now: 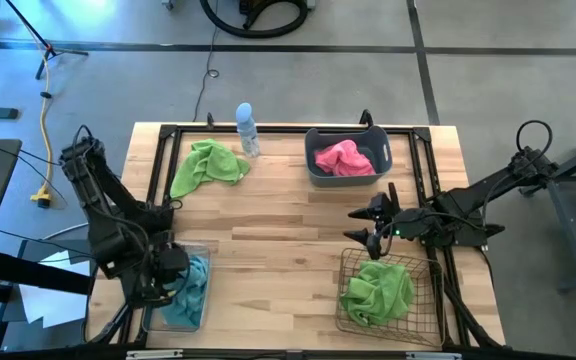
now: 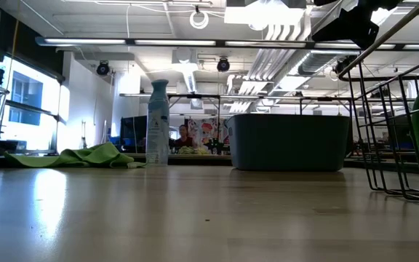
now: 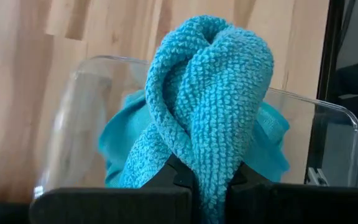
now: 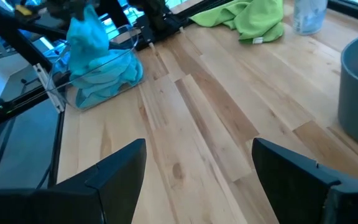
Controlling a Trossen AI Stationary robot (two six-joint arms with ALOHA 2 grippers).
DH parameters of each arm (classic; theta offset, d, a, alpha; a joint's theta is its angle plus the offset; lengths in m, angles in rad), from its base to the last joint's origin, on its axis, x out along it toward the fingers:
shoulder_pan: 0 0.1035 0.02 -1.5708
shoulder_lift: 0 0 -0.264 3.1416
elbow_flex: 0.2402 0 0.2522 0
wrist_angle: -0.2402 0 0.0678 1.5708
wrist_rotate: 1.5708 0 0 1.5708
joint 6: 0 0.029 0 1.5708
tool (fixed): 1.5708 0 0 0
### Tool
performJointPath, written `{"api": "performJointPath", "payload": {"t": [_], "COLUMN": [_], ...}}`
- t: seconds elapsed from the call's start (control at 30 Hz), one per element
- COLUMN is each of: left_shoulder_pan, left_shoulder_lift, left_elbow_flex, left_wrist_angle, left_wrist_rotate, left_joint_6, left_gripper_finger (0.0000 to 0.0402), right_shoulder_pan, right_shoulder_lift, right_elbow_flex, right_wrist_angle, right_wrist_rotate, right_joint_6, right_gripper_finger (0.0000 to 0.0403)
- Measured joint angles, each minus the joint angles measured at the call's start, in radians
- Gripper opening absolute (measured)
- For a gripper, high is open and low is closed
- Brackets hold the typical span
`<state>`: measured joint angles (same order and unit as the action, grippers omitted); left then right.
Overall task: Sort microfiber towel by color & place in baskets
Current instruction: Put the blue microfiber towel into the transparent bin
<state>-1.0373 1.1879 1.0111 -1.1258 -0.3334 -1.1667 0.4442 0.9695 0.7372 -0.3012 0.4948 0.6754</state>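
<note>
I hold left gripper (image 3: pixel 207 180) clamped on fuzzy teal-blue towel (image 3: pixel 210 93) over clear plastic rectangular bin (image 3: pixel 73 112), bench's near-left corner; right gripper (image 4: pixel 197 168) fingers apart. Risk: towel drapes over rim on release.

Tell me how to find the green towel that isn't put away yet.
Start at the wooden table and go to the far edge, where the clear bottle stands. The lime green towel lies loose beside it; the other green towel sits in the wire basket.
</note>
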Motion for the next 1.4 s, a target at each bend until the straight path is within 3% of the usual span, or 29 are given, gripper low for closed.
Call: {"api": "performJointPath", "payload": {"t": [0.23,0.37,0.97,1.4], "left_shoulder_pan": [0.003,0.003,0.11,0.098], "left_shoulder_lift": [0.003,0.004,0.041,0.208], "left_elbow_flex": [-0.148,-0.189,-0.252,-0.252], "left_wrist_angle": [0.268,0.251,0.316,0.393], "left_wrist_rotate": [0.057,0.121,0.179,0.19], "left_joint_6": [0.038,0.072,0.31,0.27], "left_gripper_finger": [0.0,0.0,0.0,0.0], "right_shoulder_pan": [0.0,-0.01,-0.085,-0.092], "right_shoulder_lift": [0.0,0.0,0.0,0.0], "right_elbow_flex": [0.0,0.0,0.0,0.0], "right_wrist_angle": [0.0,0.0,0.0,0.0], "right_wrist_rotate": [0.011,0.01,-0.019,-0.04], "right_joint_6": [0.002,0.013,0.024,0.024], "right_gripper_finger": [0.0288,0.0288,0.0288,0.0288]}}
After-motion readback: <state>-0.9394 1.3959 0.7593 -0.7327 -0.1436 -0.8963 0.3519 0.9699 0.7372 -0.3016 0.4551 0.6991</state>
